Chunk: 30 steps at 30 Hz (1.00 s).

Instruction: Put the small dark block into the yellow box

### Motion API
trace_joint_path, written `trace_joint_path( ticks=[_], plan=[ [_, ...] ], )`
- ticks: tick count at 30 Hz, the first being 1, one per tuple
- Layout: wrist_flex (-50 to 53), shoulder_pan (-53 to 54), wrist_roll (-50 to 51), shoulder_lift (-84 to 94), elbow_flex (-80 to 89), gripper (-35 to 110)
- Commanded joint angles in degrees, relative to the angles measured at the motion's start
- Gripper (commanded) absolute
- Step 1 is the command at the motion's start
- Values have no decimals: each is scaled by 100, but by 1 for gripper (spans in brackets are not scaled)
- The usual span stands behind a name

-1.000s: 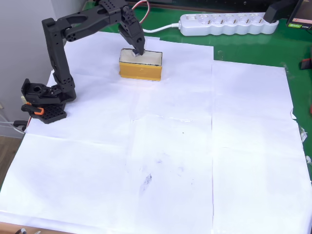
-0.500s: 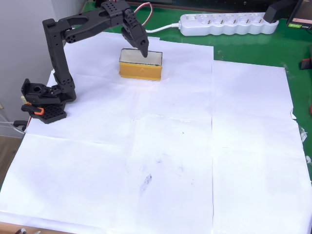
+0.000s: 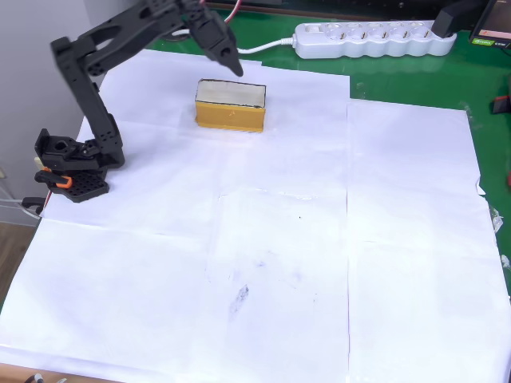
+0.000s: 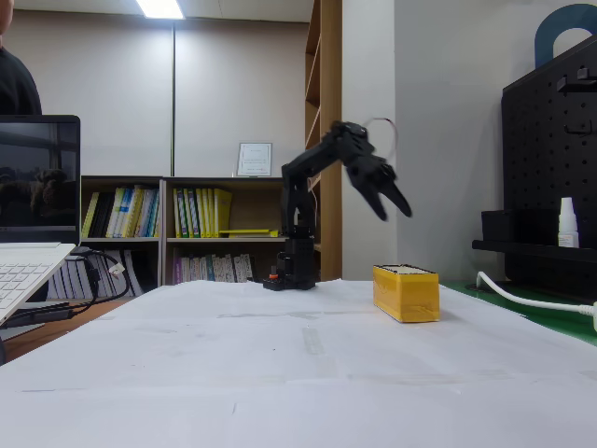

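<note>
Yellow box point(image 3: 230, 105): on the white paper point(image 3: 319, 239), near the top and just left of centre in the overhead view; long axis left to right there, pale top face up; right of the arm's base point(image 4: 289, 271) in the fixed view.
Small dark block: cannot be made out.
Gripper point(image 4: 395, 207): raised well above the box, tips pointing down and right in the fixed view; jaws spread a little, nothing between them.
Power strip point(image 3: 367, 38): far edge, on green mat point(image 3: 423, 80).

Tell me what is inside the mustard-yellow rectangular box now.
The mustard-yellow rectangular box shows just a pale cream top; no block is visible there. The black two-finger gripper hangs above it, fingers parted and empty.
</note>
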Motion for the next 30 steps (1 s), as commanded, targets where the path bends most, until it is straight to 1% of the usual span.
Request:
trace_joint_path(
  ticks=[1, 4, 6, 8, 10, 13, 18, 21, 25, 30],
  plan=[
    [-149, 765, -334, -2355, -1608, 35],
    [281, 1292, -308, -3533, -2461, 23],
    [360, 1512, -123, -4140, -3050, 14],
    [360, 1529, 105, -4676, -3797, 5],
    [360, 1468, 149, -5071, -4579, 0],
    [360, 1441, 141, -5581, -5449, 0],
    [-62, 1389, 44, -6187, -6759, 0],
    [97, 1354, 88, -6407, -7110, 0],
    [35, 1564, -158, -6574, -7778, 0],
    [334, 1688, -149, -6741, -8042, 0]
  ],
)
